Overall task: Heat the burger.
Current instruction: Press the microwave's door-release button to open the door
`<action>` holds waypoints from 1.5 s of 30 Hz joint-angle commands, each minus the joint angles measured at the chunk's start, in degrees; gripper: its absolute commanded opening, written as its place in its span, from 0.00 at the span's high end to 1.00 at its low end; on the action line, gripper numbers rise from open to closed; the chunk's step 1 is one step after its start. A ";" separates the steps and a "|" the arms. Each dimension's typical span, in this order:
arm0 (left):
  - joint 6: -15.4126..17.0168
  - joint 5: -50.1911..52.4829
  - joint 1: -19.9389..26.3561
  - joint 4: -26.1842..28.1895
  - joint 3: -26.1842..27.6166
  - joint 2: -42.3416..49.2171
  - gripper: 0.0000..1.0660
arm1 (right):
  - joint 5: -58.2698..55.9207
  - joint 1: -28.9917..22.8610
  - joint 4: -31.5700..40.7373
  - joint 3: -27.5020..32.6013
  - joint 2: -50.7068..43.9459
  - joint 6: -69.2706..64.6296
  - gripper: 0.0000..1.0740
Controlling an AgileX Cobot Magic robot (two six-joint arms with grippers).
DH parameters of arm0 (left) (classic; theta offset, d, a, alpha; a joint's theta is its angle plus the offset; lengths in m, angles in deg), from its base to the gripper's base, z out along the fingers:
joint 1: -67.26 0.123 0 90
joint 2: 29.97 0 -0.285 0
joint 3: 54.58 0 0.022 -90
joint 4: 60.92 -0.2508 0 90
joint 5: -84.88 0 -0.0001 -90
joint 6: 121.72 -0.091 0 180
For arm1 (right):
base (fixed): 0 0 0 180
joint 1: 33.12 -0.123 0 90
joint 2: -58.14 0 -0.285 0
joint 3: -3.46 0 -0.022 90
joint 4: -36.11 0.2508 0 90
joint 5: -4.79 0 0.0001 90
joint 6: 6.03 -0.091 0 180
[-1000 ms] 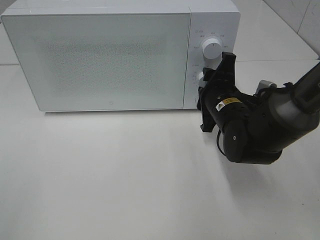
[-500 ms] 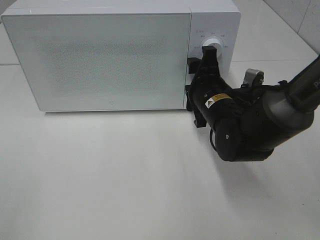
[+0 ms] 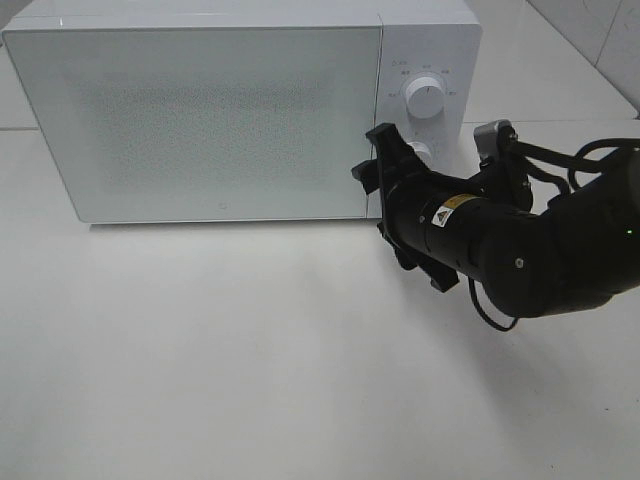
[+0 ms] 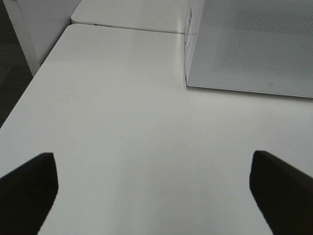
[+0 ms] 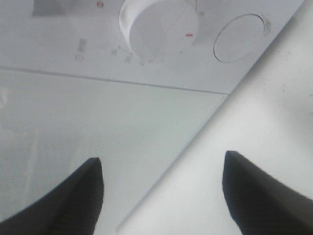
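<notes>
Bench (image 3: 250,380) and microwave (image 3: 430,40) fill all three views, and none of them shows the burger. My guess is that it sits behind the shut frosted door (image 3: 200,120), but nothing here confirms that.

The right arm reaches in low, and the right end effector (image 5: 161,160) is spread with nothing between its fingers. It sits just beside the seam where the door meets the control panel. The left end effector (image 4: 152,161) is spread wide and empty over bare bench, well apart from the panel.

Main risk: the right fingers are very near the controls. A careless swing away could brush the lower dial (image 5: 159,22) and change whatever it is set to. It could also press the round button (image 5: 239,36), which I take to be the door release, and pop the door open so the heating stops. A firm bump might also slide the whole oven on the smooth top.

A second ago this end effector covered the lower dial, with the arm further right. Half a second ago it reached up toward the upper dial (image 3: 423,98). Now it has rolled over and moved toward the door edge, leaving the upper dial in full view.
</notes>
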State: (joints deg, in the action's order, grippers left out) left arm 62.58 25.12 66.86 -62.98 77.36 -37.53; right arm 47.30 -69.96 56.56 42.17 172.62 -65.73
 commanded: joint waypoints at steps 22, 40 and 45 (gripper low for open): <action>0.23 0.63 0.11 0.11 -0.17 1.09 0.06 | -40.39 0.29 -6.93 0.17 -20.91 45.84 0.40; 0.23 0.63 0.11 0.11 -0.17 1.09 0.06 | -62.62 0.29 -17.70 0.17 -39.53 52.77 0.34; 0.23 0.63 0.11 0.11 -0.17 1.09 0.06 | -71.79 0.29 -19.14 0.17 -41.20 52.37 0.23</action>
State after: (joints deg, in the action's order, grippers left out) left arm 62.58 25.12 66.86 -62.98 77.36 -37.53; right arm -20.14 -69.96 37.94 42.63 131.88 -13.25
